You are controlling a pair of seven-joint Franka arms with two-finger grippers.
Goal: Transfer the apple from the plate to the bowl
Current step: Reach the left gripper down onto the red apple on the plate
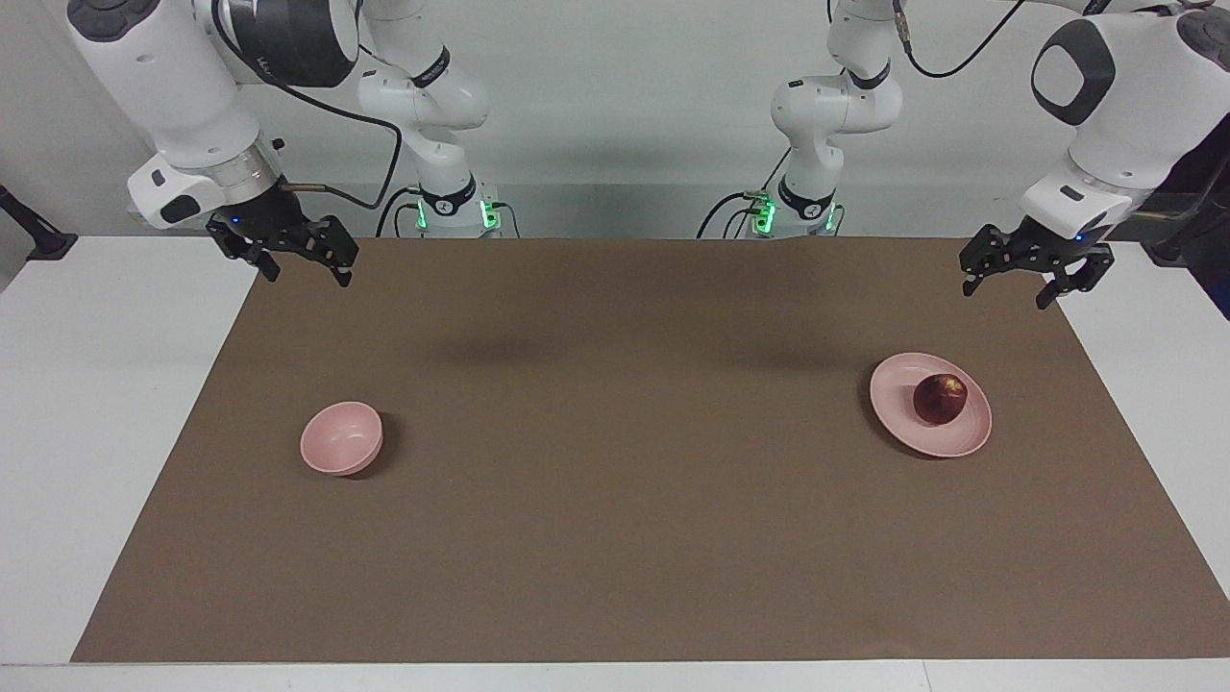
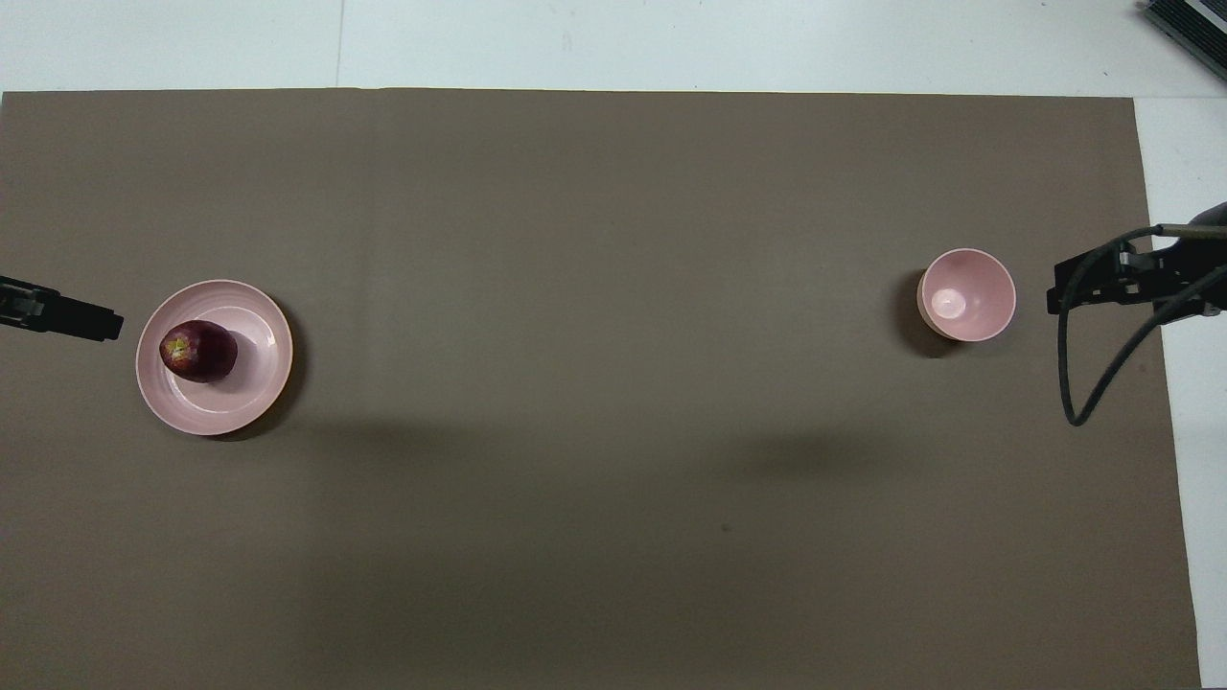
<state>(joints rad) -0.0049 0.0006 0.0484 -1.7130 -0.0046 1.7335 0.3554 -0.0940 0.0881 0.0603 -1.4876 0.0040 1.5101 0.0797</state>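
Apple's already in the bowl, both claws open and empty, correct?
No. The apple is on the plate; the bowl is empty, as the facing view shows. Left claw and right claw are open and empty.

Probably lab: bench-mounted robot arms [image 1: 437, 115].

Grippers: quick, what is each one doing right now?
Left gripper: open, empty, up in the air near the plate with the apple.
Right gripper: open, empty, waiting.

One apple [image 1: 940, 399], one plate [image 1: 898, 415], one bowl [image 1: 341, 438], one brown mat [image 1: 634, 500], two end effectors.
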